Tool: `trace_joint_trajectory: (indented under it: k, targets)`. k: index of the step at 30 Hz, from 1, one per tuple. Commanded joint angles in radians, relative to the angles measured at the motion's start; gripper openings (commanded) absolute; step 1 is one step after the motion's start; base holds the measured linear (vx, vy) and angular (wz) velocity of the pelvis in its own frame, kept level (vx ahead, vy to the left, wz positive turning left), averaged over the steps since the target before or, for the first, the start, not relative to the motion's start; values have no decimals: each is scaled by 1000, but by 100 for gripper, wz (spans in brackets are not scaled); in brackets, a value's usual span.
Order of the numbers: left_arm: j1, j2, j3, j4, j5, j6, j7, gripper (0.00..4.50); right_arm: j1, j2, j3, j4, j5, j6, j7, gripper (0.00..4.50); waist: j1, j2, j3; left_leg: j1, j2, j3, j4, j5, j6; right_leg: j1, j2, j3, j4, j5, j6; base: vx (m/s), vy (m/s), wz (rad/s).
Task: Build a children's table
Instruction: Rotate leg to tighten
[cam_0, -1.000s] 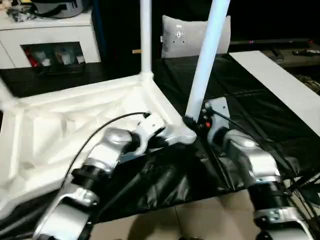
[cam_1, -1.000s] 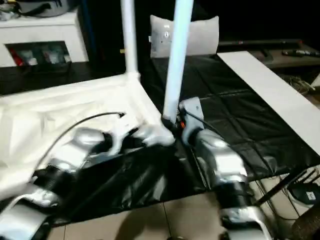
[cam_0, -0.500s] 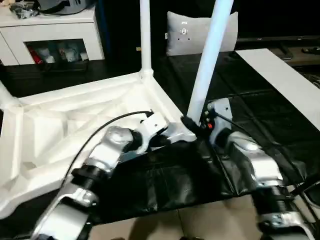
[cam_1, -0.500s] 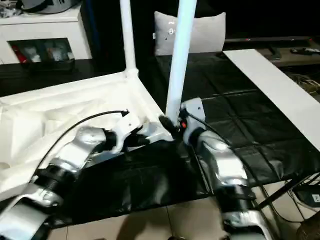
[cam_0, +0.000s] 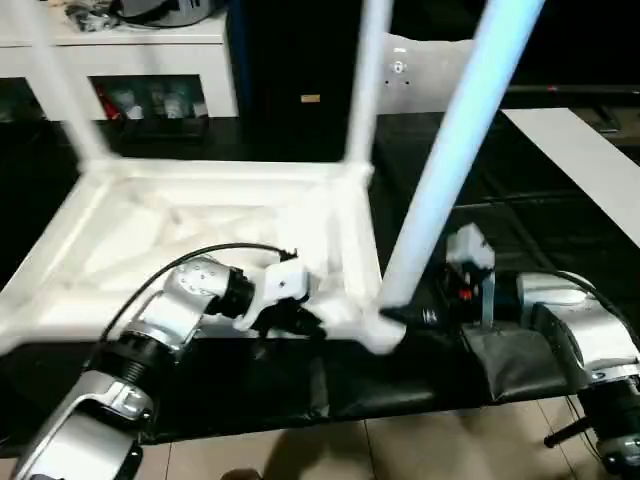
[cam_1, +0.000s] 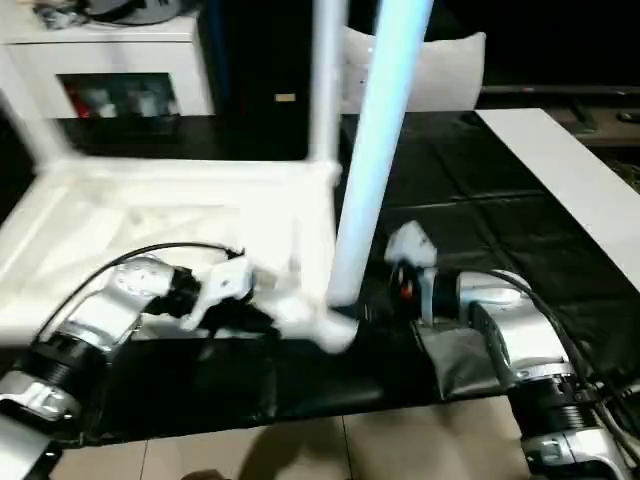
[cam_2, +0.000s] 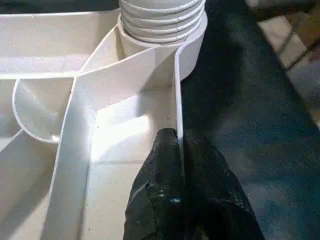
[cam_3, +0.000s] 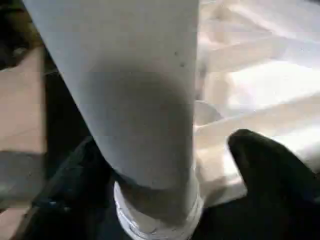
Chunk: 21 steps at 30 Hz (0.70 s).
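Left wrist view shows why my left gripper (cam_2: 177, 142) is where it is: its fingers are pinched tight on the thin side wall of the tabletop (cam_0: 200, 215), close beside the corner socket, which I judge steadies that corner while a leg is fitted. The tabletop lies ribs-up on the black mat (cam_0: 560, 260), with its near right corner at the mat's front edge. The leg (cam_0: 450, 170) stands in that corner's socket, leaning a little. My right gripper (cam_3: 170, 165) sits at the leg's base, one finger on each side, jaws wide with gaps showing, so I judge it grips nothing. Two other legs stand at the far corners.
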<state>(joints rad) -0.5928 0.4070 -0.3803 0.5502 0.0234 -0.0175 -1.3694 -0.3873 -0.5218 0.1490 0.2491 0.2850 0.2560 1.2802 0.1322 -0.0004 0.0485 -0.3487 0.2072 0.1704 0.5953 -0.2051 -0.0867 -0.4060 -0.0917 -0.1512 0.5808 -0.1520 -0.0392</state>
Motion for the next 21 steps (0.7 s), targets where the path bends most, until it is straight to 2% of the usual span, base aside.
trace_joint_trajectory:
  k: [1,4,5,8,9,11,12,14,15,18,21]
  targets:
    - [-17,2,-39,-21,-4,-35,-65,0,5,-17,20,-3,5,2,42,356,-2,-9,-70,1,35,-2,-65,-124,83,65,-73,67,-66,-321,-124,0,0,0]
    - [-20,15,-51,-32,-7,-42,-97,0,4,-15,35,9,2,10,75,328,2,-10,-71,2,35,-2,-64,-123,75,64,-73,68,-66,-326,-118,0,0,0]
    - [-23,15,-51,-31,-8,-48,-107,0,1,-16,40,18,6,9,85,322,3,-13,-71,2,36,-1,-64,-123,76,64,-73,67,-66,-327,-117,0,0,0]
    - [-34,14,-54,-20,-6,-61,-125,0,-8,-19,59,29,19,26,124,285,6,-12,-72,2,36,-2,-64,-116,72,64,-72,67,-65,-324,-118,0,0,0]
    - [-37,14,-54,-16,-6,-64,-128,0,-10,-18,61,30,20,28,129,285,7,-6,-73,3,36,-2,-64,-116,72,64,-72,67,-64,-320,-120,0,0,0]
    - [-42,13,-55,-6,-5,-70,-131,0,-12,-15,65,30,22,37,138,273,7,-10,-73,2,36,-2,-64,-115,72,64,-71,67,-63,-308,-123,0,0,0]
    - [-42,13,-55,-6,-5,-70,-131,0,-12,-15,65,30,22,37,138,249,8,-10,-73,1,36,-2,-63,-112,71,66,-72,67,-62,-303,-123,0,0,0]
    - [-46,13,-55,4,-6,-74,-130,0,-11,-11,66,28,25,47,145,241,8,-11,-73,0,35,-2,-63,-109,71,65,-71,66,-62,-305,-121,0,0,0]
    - [-46,13,-54,4,-7,-73,-130,0,-10,-11,66,26,27,50,147,236,9,-6,-73,1,35,-2,-63,-111,68,66,-73,66,-63,-312,-119,0,0,0]
    - [-43,9,-44,4,-17,-61,-128,0,-3,-4,61,16,46,73,148,221,8,-9,-73,2,34,-2,-64,-120,64,65,-72,65,-67,-332,-112,0,0,0]
    - [-36,-11,-14,-8,-34,0,-73,0,13,21,41,-24,81,124,108,214,8,-9,-71,2,35,-2,-65,-120,61,66,-71,66,-67,-339,-107,0,0,0]
